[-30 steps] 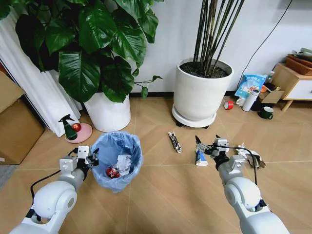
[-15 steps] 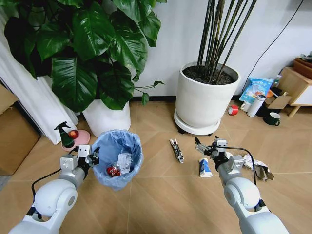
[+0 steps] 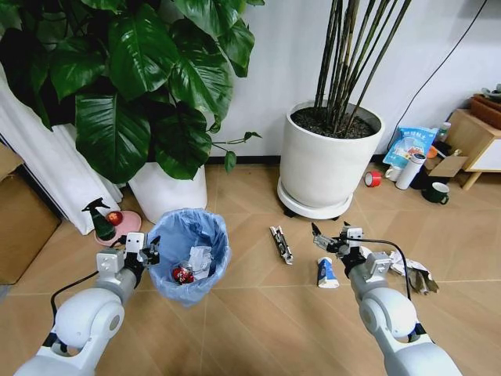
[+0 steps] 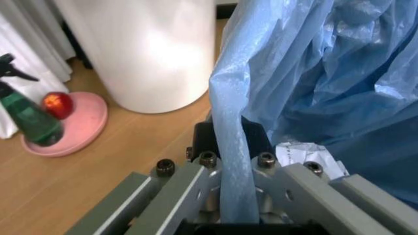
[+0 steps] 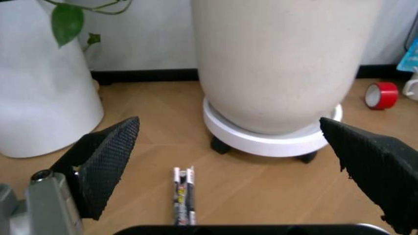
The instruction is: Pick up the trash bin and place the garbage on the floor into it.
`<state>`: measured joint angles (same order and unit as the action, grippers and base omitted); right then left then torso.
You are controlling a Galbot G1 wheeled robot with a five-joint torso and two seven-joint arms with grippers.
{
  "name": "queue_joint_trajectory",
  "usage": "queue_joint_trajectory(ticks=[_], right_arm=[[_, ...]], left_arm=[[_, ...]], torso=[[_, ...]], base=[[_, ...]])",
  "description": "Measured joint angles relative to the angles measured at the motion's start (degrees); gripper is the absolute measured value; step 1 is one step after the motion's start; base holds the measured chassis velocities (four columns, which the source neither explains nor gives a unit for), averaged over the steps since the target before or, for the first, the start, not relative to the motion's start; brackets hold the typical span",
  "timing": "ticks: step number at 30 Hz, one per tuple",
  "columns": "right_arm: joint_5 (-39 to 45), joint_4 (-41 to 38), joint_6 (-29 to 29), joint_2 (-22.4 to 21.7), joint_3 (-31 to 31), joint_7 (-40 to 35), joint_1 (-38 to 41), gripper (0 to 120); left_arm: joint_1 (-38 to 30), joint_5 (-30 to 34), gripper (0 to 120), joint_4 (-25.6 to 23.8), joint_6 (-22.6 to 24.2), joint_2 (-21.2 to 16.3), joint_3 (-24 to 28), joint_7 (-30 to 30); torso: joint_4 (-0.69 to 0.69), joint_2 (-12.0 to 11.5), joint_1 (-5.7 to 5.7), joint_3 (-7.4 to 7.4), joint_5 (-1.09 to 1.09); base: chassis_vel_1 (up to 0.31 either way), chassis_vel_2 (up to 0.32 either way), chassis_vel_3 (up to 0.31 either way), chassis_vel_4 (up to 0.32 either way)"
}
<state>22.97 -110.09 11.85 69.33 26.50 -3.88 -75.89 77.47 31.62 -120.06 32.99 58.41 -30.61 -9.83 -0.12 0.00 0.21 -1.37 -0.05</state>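
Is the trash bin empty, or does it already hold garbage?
Not empty: the trash bin holds crumpled white paper and a crushed red can.

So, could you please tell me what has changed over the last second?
The floor and plants have shifted in the head view, but not the trash bin or the arms, so the robot moved, taking the held bin along. The left gripper stays shut on the trash bin rim, and the open right gripper still hovers over the floor near the dark wrapper and the blue-white carton. Nothing was picked up or dropped.
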Motion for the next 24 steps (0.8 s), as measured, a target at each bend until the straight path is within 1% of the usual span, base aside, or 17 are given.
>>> queue_joint_trajectory(ticks=[2, 4, 7, 8, 10, 12, 13, 15, 16, 20, 21, 24], right_arm=[[-0.1, 0.0, -0.1, 0.0, 0.0, 0.0, -0.2, 100], [-0.3, -0.1, -0.3, 0.1, 0.0, 0.2, -0.5, 100], [-0.4, -0.1, -0.5, 0.1, 0.0, 0.3, -0.7, 100], [-0.5, -0.1, -0.5, 0.1, 0.0, 0.3, -0.8, 100], [-0.7, -0.2, -0.6, 0.2, 0.0, 0.3, -0.8, 100], [-0.8, -0.2, -0.7, 0.2, 0.0, 0.4, -0.9, 100], [-1.1, -0.2, -0.9, 0.2, 0.0, 0.5, -0.9, 100], [-1.4, -0.1, -1.0, 0.1, 0.0, 0.6, -0.9, 100], [-1.6, 0.0, -1.1, 0.1, 0.0, 0.8, -0.9, 100], [-2.4, 0.4, -1.8, -0.1, 0.0, 1.1, -1.0, 100], [-2.7, 0.5, -1.9, -0.1, 0.0, 1.2, -1.0, 100], [-2.8, 0.5, -1.9, -0.1, -0.1, 1.2, -1.0, 100]], left_arm=[[0.0, 0.0, 0, -0.1, 0.0, 0.0, 0.0, 0.0], [0.1, 0.0, 0, -0.3, -0.1, 0.0, 0.0, 0.0], [0.2, 0.0, 0, -0.5, -0.1, -0.1, 0.0, 0.0], [0.2, 0.0, 0, -0.6, -0.1, -0.1, 0.0, 0.0], [0.3, 0.0, 0, -0.6, -0.1, -0.1, 0.0, 0.0], [0.4, 0.0, 0, -0.7, -0.1, -0.1, 0.0, -0.1], [0.4, 0.0, 0, -0.8, -0.1, 0.0, 0.0, -0.1], [0.5, 0.0, 0, -0.9, -0.1, 0.0, 0.0, -0.1], [0.6, 0.0, 0, -1.0, -0.1, 0.1, 0.0, -0.1], [0.7, 0.0, 0, -1.1, -0.2, 0.2, 0.1, -0.1], [0.7, -0.1, 0, -1.2, -0.2, 0.2, 0.1, -0.2], [0.8, -0.1, 0, -1.3, -0.2, 0.2, 0.1, -0.3]], torso=[[-0.01, 0.0, 0.0, 0.0, 0.04], [-0.02, 0.0, 0.0, 0.0, -0.01], [-0.01, 0.0, 0.0, 0.0, 0.04], [-0.01, 0.0, 0.01, -0.01, 0.0], [-0.01, 0.0, 0.0, 0.0, -0.01], [-0.03, 0.0, 0.01, -0.01, 0.04], [-0.01, 0.0, 0.0, 0.0, 0.0], [-0.02, 0.0, 0.0, -0.01, -0.01], [-0.02, 0.0, 0.01, -0.01, 0.04], [-0.05, 0.0, 0.0, -0.01, 0.01], [-0.02, 0.0, 0.0, 0.0, 0.02], [0.0, 0.0, 0.0, 0.0, -0.01]], base=[[-0.169, -0.157, 0.167, 0.147], [-0.215, -0.196, 0.188, 0.154], [-0.216, -0.217, 0.217, 0.194], [-0.226, -0.231, 0.247, 0.227], [-0.267, -0.234, 0.247, 0.251], [-0.243, -0.238, 0.252, 0.249], [-0.224, -0.265, 0.256, 0.27], [-0.224, -0.248, 0.226, 0.27], [-0.205, -0.248, 0.185, 0.235], [-0.136, -0.149, 0.146, 0.065], [-0.005, -0.031, 0.07, -0.014], [-0.004, 0.036, 0.034, -0.031]])
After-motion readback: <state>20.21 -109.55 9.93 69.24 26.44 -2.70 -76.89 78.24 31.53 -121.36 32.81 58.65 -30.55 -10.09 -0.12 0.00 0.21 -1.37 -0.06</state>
